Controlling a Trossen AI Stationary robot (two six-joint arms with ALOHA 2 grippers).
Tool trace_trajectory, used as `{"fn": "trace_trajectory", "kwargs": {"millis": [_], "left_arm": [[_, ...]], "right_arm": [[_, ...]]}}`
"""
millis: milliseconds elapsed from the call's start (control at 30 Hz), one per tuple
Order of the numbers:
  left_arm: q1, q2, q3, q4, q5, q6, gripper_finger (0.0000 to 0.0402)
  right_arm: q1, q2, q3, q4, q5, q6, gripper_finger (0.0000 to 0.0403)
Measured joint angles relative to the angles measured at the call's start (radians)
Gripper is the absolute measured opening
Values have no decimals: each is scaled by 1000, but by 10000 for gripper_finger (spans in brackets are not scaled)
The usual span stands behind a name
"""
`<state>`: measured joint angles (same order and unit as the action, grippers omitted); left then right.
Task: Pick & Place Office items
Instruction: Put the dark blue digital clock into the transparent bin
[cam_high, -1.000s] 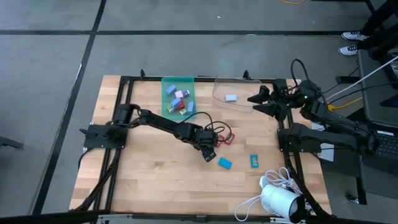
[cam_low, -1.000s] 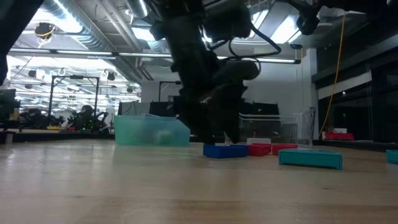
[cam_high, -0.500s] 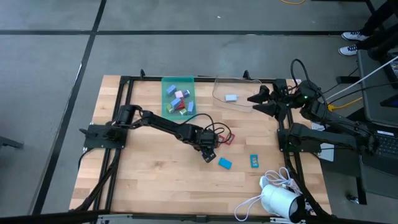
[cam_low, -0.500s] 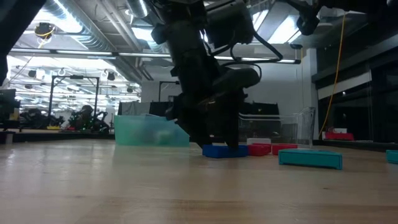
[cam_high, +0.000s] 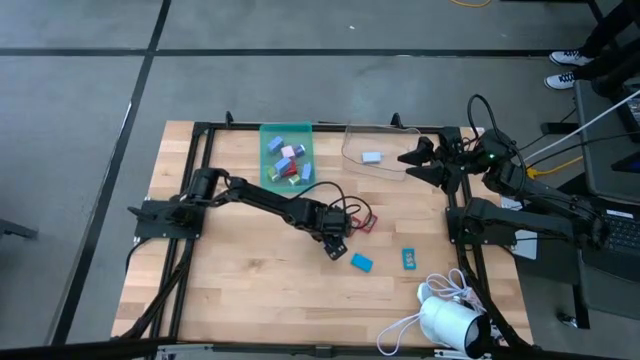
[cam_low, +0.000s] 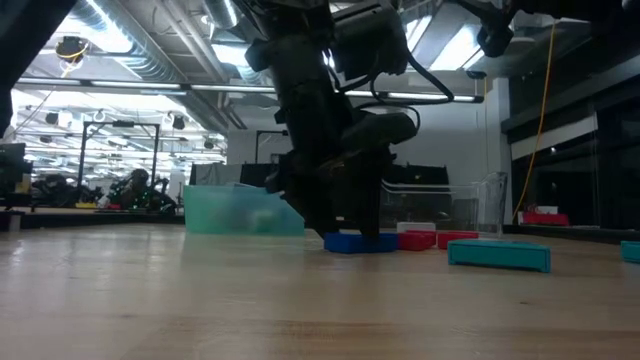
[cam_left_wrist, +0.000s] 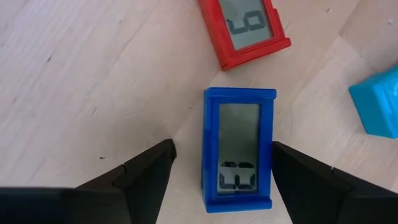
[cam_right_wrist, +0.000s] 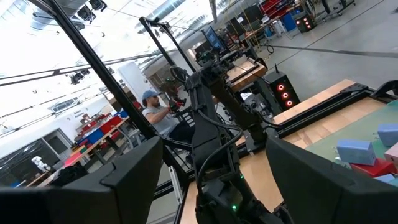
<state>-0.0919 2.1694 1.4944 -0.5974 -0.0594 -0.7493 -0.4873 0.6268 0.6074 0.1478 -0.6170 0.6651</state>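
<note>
My left gripper is open and low over the table's middle. Its two fingers stand on either side of a small dark-blue rectangular piece with a grey display, which lies flat on the wood. I see a gap only on the left side. A red piece lies just beyond it, and a light-blue piece lies to one side. A teal piece lies nearer the right edge. My right gripper is open and empty, raised beside the clear bin.
A teal tray at the far middle holds several coloured pieces. The clear bin holds one white piece. A white camera with cables stands at the near right corner. Bare wood lies toward the near left.
My left gripper has gone down a little toward the dark-blue piece, so its fingertips now stand close to the table on either side of it. The piece has stayed flat on the wood.
</note>
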Motion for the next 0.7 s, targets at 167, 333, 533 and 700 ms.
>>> {"fn": "trace_trajectory", "kwargs": {"millis": [167, 333, 533, 700], "left_arm": [[2, 11, 1, 4, 8, -19, 260], [2, 13, 1, 0, -1, 11, 253], [4, 15, 1, -6, 11, -14, 184], [12, 8, 0, 23, 23, -39, 143]], "right_arm": [[0, 0, 0, 0, 0, 0, 292], [0, 0, 0, 0, 0, 0, 292], [0, 0, 0, 0, 0, 0, 292], [0, 0, 0, 0, 0, 0, 292]]}}
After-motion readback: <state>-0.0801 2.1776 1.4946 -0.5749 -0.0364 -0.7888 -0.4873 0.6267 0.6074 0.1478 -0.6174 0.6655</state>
